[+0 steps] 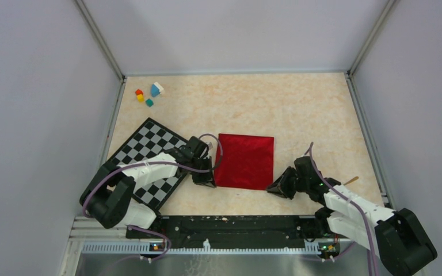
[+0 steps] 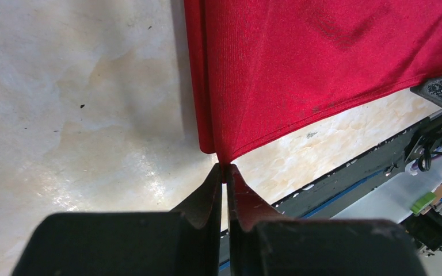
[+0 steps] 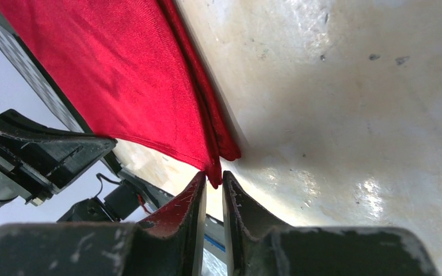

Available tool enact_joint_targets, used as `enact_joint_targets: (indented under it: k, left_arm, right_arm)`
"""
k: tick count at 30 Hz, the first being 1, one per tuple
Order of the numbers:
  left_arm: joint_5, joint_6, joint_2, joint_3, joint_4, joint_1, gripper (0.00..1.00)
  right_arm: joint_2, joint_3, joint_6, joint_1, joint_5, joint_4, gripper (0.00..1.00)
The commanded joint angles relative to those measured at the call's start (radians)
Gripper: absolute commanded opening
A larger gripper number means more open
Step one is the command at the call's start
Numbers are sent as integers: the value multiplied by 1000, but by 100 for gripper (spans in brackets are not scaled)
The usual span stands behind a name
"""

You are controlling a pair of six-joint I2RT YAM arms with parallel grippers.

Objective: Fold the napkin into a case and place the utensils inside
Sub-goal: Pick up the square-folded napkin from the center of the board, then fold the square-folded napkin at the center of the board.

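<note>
As the napkin (image 1: 244,161) looked limp and light, left gripper (image 2: 225,167) pinched one near corner; right gripper (image 3: 213,174) stood narrowly parted round the other

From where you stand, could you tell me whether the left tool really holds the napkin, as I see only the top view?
Observer: Yes; the left wrist view shows the left tool shut on the napkin at its near corner.
Operator: And the right tool?
Observer: It shows a narrow gap, the corner tip at its mouth; whether it grips, I cannot tell.
Operator: Is the cloth one layer?
Observer: No, two layers show along that edge.
</note>
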Motion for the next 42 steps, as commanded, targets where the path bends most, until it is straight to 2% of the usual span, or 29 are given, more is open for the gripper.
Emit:
enact_joint_targets:
  k: [1, 5, 14, 18, 23, 28, 35, 42]
  left_arm:
    - [-8, 0, -15, -8, 26, 3, 8]
    - [-8, -2, -26, -5, 18, 4, 5]
    - [10, -4, -69, 58, -24, 3, 0]
    - [4, 3, -77, 109, -41, 4, 0]
    - [12, 32, -7, 207, -27, 46, 0]
    - [39, 85, 136, 409, -30, 140, 0]
    - [91, 145, 407, 829, -70, 235, 0]
    - [132, 206, 561, 1075, -81, 283, 0]
  right_arm:
    - [7, -3, 11, 8, 3, 24, 14]
    - [-7, -3, 17, 8, -6, 13, 0]
    - [-67, 69, -16, 8, -10, -89, 0]
    - [-7, 168, -137, -46, -11, -146, 0]
    - [139, 284, -268, -133, -83, -86, 0]
    - [327, 476, -402, -221, -126, -73, 0]
    - [560, 825, -520, -307, -157, -75, 0]
    - [741, 1066, -568, -322, -220, -75, 0]
